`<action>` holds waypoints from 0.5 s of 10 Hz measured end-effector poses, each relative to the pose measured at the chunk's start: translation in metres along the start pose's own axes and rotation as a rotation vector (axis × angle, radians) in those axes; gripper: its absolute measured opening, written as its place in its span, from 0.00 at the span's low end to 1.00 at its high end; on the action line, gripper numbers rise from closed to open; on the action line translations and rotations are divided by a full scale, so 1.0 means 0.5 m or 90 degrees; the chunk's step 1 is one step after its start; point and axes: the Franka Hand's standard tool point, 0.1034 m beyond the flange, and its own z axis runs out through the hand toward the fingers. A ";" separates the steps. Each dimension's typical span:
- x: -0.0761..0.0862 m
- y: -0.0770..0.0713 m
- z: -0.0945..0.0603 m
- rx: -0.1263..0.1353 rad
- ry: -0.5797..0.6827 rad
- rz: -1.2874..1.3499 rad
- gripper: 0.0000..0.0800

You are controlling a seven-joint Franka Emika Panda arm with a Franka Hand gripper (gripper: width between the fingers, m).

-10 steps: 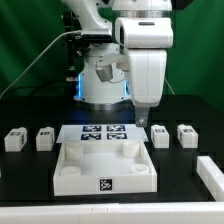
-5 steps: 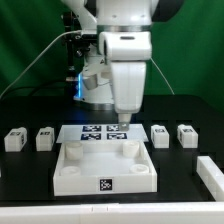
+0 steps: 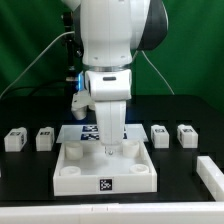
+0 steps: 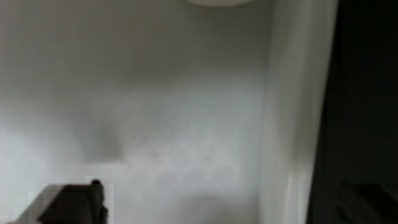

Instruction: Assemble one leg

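Note:
Four small white legs with marker tags lie on the black table in the exterior view: two on its left [image 3: 14, 139] [image 3: 45, 137] and two on its right [image 3: 159, 134] [image 3: 187, 133]. My gripper [image 3: 108, 151] hangs low over the back part of the large white tray-like top [image 3: 70, 172], apart from every leg. It holds nothing. The wrist view shows the top's white surface [image 4: 160, 110] close up, a round post [image 4: 222, 3] at the edge of the picture, and one dark finger [image 4: 71, 205] set far from the middle, so the jaws stand open.
The marker board [image 3: 86, 131] lies behind the top, partly hidden by my arm. A white L-shaped bar [image 3: 211, 176] lies at the front on the exterior view's right. The robot's base and cables stand at the back.
My arm has swung from above the marker board's right end toward the exterior view's left and come down over the top. The legs and the top have not moved.

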 end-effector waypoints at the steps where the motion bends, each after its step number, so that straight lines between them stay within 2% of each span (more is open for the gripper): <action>1: -0.004 -0.005 0.005 0.004 0.000 0.003 0.81; 5: -0.022 -0.012 0.009 0.008 -0.001 0.014 0.81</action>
